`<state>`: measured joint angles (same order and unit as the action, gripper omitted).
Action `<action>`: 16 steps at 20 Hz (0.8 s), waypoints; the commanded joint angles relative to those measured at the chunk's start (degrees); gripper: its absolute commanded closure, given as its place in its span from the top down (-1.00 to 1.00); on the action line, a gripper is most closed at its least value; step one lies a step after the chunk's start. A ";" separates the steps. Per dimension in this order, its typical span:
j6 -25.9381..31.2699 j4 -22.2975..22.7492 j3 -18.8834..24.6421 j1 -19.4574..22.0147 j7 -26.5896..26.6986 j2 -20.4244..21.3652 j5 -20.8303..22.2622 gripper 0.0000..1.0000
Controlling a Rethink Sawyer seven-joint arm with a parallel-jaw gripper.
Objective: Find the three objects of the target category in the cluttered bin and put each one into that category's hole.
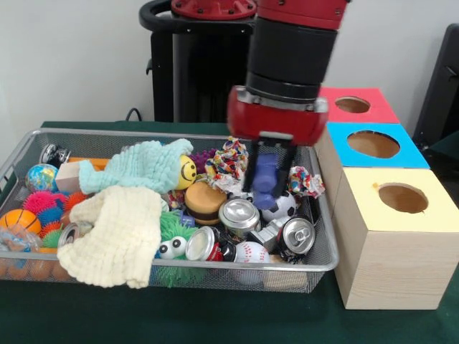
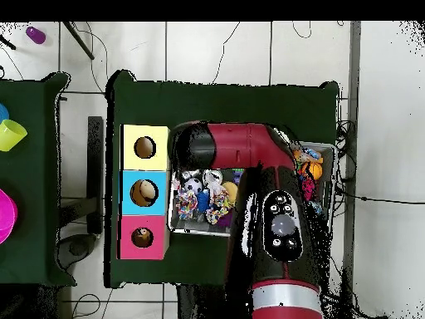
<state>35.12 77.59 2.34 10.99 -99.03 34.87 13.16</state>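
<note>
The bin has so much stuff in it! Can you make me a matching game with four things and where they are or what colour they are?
Things:
1. smiley ball
2. cream cloth
3. nearest box
4. soccer ball

Clues:
A. has a yellow top with a round hole
B. sits right under the gripper
C. yellow, tucked beside the mint cloth
D. hangs over the bin's front edge

Right pairs: 1-C, 2-D, 3-A, 4-B
</note>
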 commanded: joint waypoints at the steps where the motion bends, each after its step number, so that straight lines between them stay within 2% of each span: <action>1: -8.85 15.47 3.18 6.35 0.28 -0.41 4.23 -1.00; 4: -12.23 17.09 5.02 9.24 2.22 -1.36 5.64 -1.00; 9: -14.14 17.63 7.77 13.96 4.21 -3.95 7.31 -1.00; 16: -13.27 17.31 9.19 17.04 5.05 -3.40 9.72 -1.00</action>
<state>22.52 89.24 4.26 25.79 -99.03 32.91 18.74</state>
